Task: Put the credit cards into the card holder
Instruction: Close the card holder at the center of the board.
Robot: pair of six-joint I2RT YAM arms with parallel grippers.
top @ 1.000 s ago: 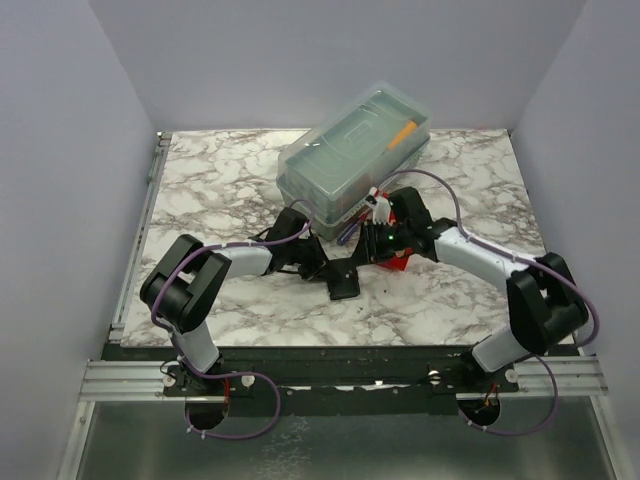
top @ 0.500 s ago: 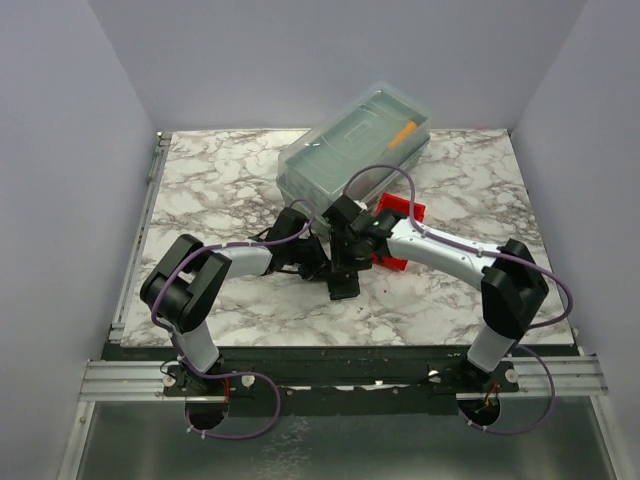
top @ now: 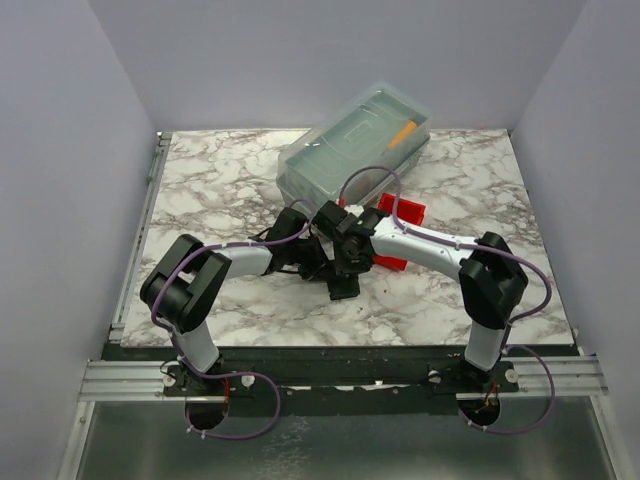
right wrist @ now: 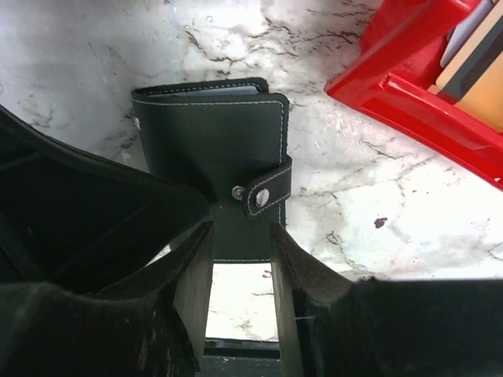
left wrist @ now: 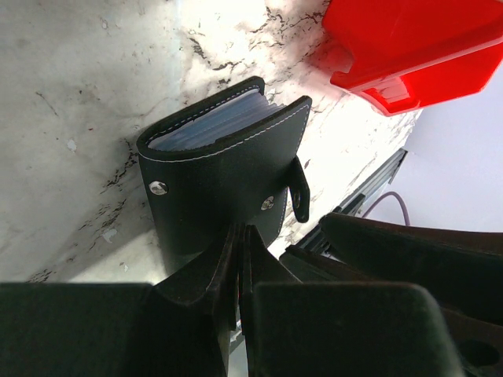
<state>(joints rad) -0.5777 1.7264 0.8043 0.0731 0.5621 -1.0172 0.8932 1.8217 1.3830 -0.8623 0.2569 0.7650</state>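
Left wrist view: the card holder [left wrist: 220, 173] is pressed steady by the closed left gripper [left wrist: 240, 263], so its snap strap [right wrist: 267, 192] can be reached by the half-open, empty right gripper [right wrist: 240, 263].

Item 1: card holder [right wrist: 212, 149]. We list 1 small black folding wallet with white stitching round its edges, metal snap studs on the outer cover and a short strap tab at 1 long side. Its covers gape slightly at the far end, where we see a stack of clear sleeves. It rests on the marbled counter [right wrist: 377, 259] just beside the red bin [right wrist: 409, 102], its cover pressed down by the closed left fingers [left wrist: 196, 314].

Item 2: credit cards [right wrist: 487, 94]. We see them only in part inside the red bin: 1 tan face, with a dark edge and a pale blue-grey edge beside it.
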